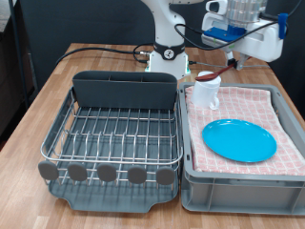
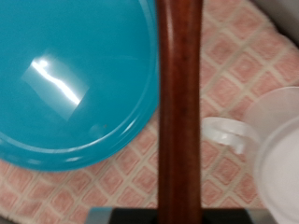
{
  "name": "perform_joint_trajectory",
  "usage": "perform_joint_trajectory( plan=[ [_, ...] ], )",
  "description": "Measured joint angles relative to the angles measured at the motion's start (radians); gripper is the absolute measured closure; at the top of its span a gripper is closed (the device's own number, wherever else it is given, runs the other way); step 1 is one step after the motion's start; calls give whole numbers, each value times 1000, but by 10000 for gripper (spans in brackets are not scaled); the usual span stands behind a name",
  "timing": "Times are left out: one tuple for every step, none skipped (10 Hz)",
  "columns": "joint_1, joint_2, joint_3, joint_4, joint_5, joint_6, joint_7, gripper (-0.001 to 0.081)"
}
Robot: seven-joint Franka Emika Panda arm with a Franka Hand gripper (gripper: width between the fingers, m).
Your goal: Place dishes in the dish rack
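The end effector (image 1: 232,59) is gripping the spoon (image 2: 178,112) above the mug (image 2: 276,154) and plate (image 2: 70,79), where a loose hold is risking a drop onto them.

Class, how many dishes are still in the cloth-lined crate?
2: the blue plate lies flat on the checked cloth, and the white mug stands by the crate's far corner nearest the rack.

A wooden surface (image 1: 38,105) carries a wire dish rack (image 1: 119,129) on its dark tray, and just beside it, at the exterior view's right, a grey crate (image 1: 243,176).
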Motion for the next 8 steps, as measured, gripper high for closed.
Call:
perform_joint_trajectory(
  plan=[
    [-14, -30, -11, -12, 8, -45, 70, 720],
    [-26, -59, -24, -24, 22, -80, 130, 720],
    [-35, -89, -40, -43, 33, -96, 170, 722],
    [-41, -120, -57, -68, 44, -100, 187, 722],
    [-44, -154, -77, -95, 56, -101, 191, 722],
    [-46, -189, -98, -124, 67, -91, 197, 722],
    [-47, -228, -117, -155, 76, -84, 199, 722],
    [-50, -266, -136, -185, 79, -83, 203, 722]
  ],
)
